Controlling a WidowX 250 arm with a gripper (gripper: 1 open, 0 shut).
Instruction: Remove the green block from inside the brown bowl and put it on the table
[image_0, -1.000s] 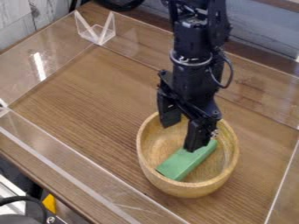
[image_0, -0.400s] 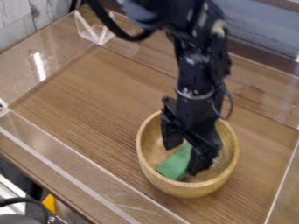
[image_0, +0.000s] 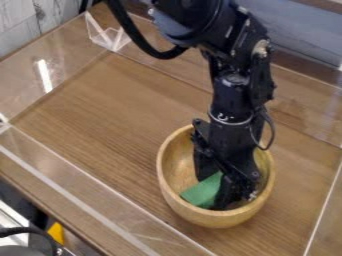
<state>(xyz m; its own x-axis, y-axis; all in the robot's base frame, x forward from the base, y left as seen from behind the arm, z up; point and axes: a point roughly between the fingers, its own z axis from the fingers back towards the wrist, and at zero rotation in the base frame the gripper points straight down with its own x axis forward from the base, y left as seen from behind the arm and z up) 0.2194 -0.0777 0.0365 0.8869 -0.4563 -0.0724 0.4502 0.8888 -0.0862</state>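
Note:
The brown bowl (image_0: 170, 184) stands on the table (image_0: 118, 112) at the lower right. Inside it lies the green block (image_0: 202, 190), of which only the left end shows. My black gripper (image_0: 227, 188) points straight down into the bowl, low over the block, and its fingers (image_0: 201, 162) straddle and hide the rest of the block. The jaws stand partly closed. Whether they press on the block cannot be made out from this angle.
Clear acrylic walls (image_0: 47, 70) edge the tabletop on the left and along the front. A small clear triangular stand (image_0: 110, 36) sits at the back left. The dark arm (image_0: 201, 30) rises from the bowl toward the top of the view.
The gripper has sunk deeper into the bowl and shifted slightly right. Its fingers have come closer together around the green block, covering more of it.

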